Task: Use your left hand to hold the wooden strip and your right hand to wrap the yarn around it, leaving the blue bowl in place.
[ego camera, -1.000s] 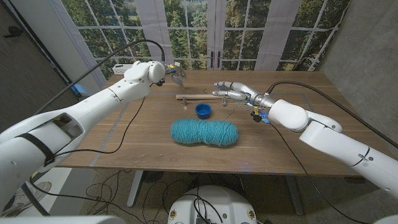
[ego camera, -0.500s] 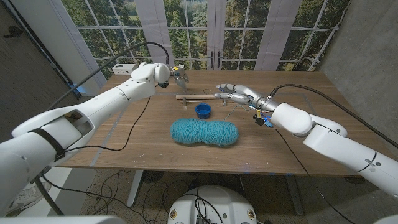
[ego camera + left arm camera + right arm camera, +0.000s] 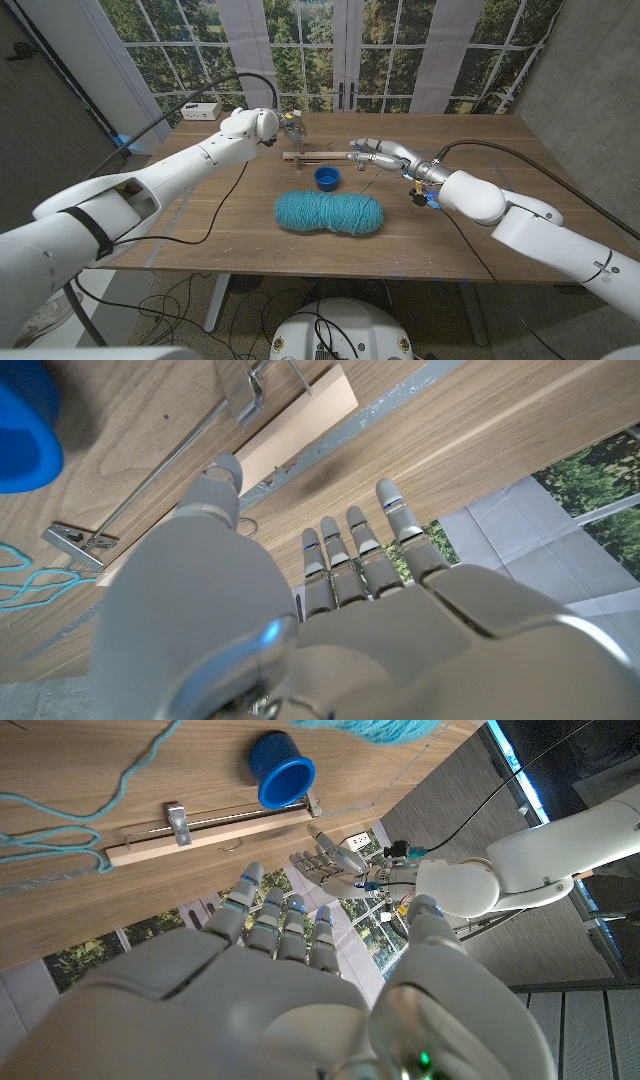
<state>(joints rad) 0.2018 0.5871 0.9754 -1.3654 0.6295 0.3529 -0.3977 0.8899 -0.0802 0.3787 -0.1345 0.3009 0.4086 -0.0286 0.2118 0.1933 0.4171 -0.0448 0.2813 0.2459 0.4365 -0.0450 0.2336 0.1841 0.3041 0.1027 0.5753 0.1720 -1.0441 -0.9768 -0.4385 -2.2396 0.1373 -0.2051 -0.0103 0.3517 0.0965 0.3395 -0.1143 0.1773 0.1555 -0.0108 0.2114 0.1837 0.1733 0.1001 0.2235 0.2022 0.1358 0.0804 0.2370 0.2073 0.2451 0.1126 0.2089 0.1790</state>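
Your left hand [image 3: 289,128] hovers at the left end of the wooden strip [image 3: 322,156] in the upper middle of the head view, fingers spread and holding nothing; the left wrist view shows its fingertips [image 3: 390,496] apart over the strip's pale end [image 3: 300,422]. Your right hand [image 3: 372,152] reaches in from the right to the strip's other end, fingers extended and apart, nothing clamped between them.

The strip lies along the far part of the brown wooden table [image 3: 470,225], with a thin metal rod fixed on it. Just in front of it stands the blue bowl [image 3: 326,178], and nearer the camera lies the teal yarn skein [image 3: 329,213]; a loose strand [image 3: 60,820] trails over the tabletop toward the strip. A white power strip [image 3: 201,111] sits at the table's upper-left corner. Tall paned windows [image 3: 330,50] with trees outside run across the top of the frame, with a grey wall to the right.

Since a second ago, your left hand has moved down toward the strip's end. Your right hand has shifted slightly right. Strip, bowl and skein have stayed put.
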